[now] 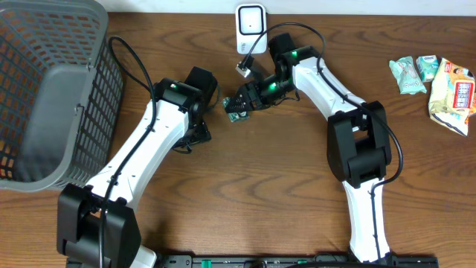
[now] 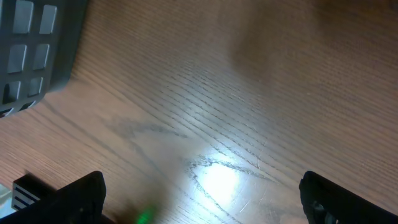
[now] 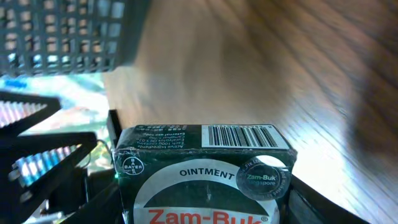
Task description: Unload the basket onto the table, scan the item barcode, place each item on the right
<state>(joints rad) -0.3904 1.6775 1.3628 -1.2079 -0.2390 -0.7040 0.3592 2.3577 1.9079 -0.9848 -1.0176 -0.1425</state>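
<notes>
Ointment box [image 3: 205, 177] gripped by right gripper [image 1: 242, 100], seemingly.

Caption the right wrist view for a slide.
Right gripper holds a green ointment box, barcode showing, with the wooden table and gray basket beyond.

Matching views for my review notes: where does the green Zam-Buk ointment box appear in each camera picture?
Overhead: ointment box, centre, held at the right pincer tip.
Left wrist: not recognisably in it.
Right wrist: the box fills bottom centre, close up, barcode along its top.
Shared landmark: the grey basket, upper left in all three views.
</notes>
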